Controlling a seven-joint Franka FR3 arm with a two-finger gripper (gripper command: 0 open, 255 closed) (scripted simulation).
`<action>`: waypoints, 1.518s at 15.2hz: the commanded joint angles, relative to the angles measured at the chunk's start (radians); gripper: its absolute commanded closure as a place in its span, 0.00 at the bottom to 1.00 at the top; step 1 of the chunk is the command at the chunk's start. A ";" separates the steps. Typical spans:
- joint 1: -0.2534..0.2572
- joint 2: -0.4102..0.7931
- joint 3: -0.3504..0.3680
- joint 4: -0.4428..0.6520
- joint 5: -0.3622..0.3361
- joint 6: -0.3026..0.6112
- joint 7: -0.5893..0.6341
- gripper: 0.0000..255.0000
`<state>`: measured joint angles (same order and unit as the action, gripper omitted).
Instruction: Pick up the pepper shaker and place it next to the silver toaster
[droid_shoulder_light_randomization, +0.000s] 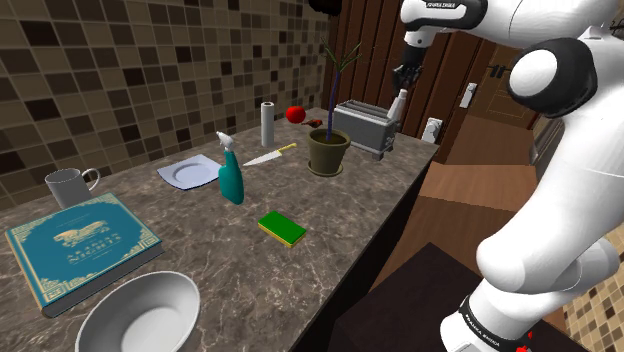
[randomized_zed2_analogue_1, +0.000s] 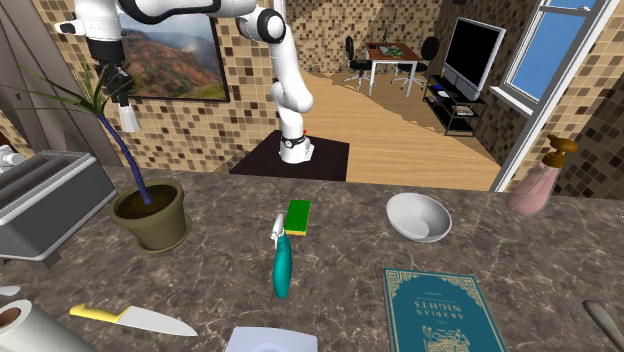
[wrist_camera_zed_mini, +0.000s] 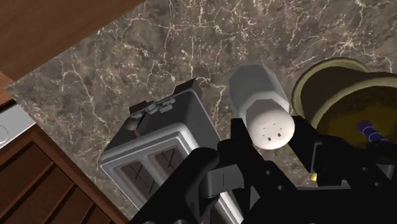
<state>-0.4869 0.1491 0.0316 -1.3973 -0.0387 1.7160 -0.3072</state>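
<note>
Overhead, the arm (droid_shoulder_light_randomization: 560, 80) stretched out, wrist down. Its end effector (droid_shoulder_light_randomization: 405, 80) was clamped on the pepper shaker (droid_shoulder_light_randomization: 400, 106) beside the toaster (droid_shoulder_light_randomization: 360, 128)

The white arm (droid_shoulder_light_randomization: 545, 250) is seen rising from the stand at the shoulder view's five o'clock. It is bent at a rounded joint and carried on toward eleven o'clock. There the wrist is turned so that the black gripper (droid_shoulder_light_randomization: 404, 82) is pointed to six o'clock. In the wrist view the two fingers (wrist_camera_zed_mini: 236, 135) are set a little apart and clamped on either side of the pepper shaker (wrist_camera_zed_mini: 267, 114), which is gripped at its cap.
</note>
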 joint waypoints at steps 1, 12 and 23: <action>-0.026 0.038 -0.018 0.055 0.009 -0.016 -0.046 1.00; -0.063 0.062 -0.038 -0.022 0.023 0.086 -0.102 1.00; -0.063 0.046 -0.038 -0.191 0.022 0.240 -0.099 1.00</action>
<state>-0.5491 0.1967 -0.0063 -1.5745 -0.0167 1.9425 -0.4056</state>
